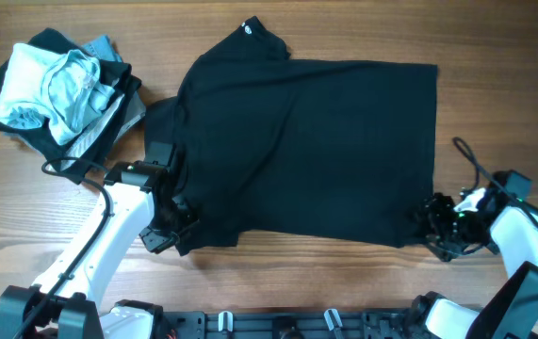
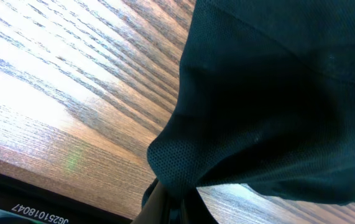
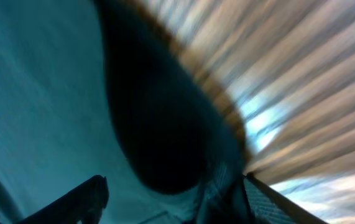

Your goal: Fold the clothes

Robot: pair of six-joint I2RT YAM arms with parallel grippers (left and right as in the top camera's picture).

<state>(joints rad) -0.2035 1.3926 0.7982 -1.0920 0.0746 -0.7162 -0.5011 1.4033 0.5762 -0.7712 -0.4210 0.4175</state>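
The black T-shirt lies spread across the middle of the wooden table, with a small white tag at its collar. My left gripper is at the shirt's near left corner and is shut on a pinch of the black fabric, which rises bunched from the fingers. My right gripper is at the shirt's near right corner. In the blurred right wrist view its fingers stand apart with dark shirt fabric between them.
A pile of other clothes, light blue, grey and black, lies at the back left. Bare wooden tabletop shows to the right of the shirt and along the near edge.
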